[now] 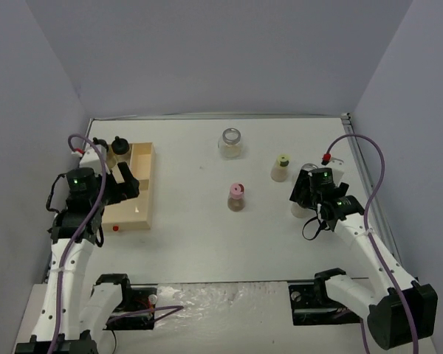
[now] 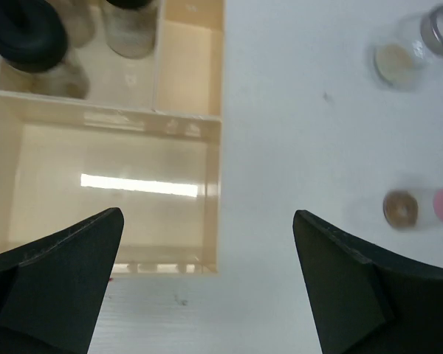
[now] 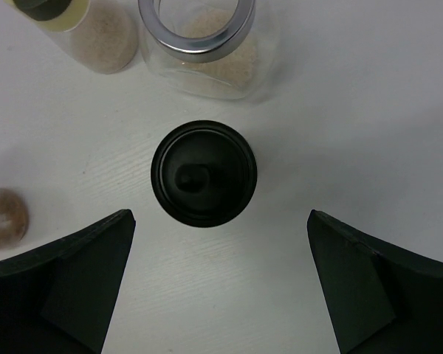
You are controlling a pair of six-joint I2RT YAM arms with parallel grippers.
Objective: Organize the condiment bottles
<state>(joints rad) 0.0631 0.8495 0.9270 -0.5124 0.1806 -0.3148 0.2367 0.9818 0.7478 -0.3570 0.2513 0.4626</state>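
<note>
Hovering above a pale plastic compartment tray (image 2: 220,184), the left gripper (image 2: 207,287) is spread wide and holds nothing; its 2 matte black wedge-shaped fingers (image 2: 59,287) touch nothing. The tray has smooth, glossy walls. Its far corner compartment holds at least 2 clear jars: a tray jar with a round black cap (image 2: 26,33) and a neighbouring jar (image 2: 131,26) just beside it.

On the white, faintly grained table (image 1: 207,243), the right gripper (image 3: 221,287) is also fully spread and grips nothing. It hangs directly over an upright black-capped jar (image 3: 204,173), whose cap is a knobbed disc between the fingers but apart from both.

Just beyond that jar stands a wider clear jar with a silvery ring lid (image 3: 199,29), with tan powder inside. A yellow-green-capped jar (image 1: 281,167) stands near it. Toward the table's middle stands a pink-capped jar (image 1: 236,197), and farther back a second wide silvery-lidded jar (image 1: 230,141). All hold tan contents.
</note>
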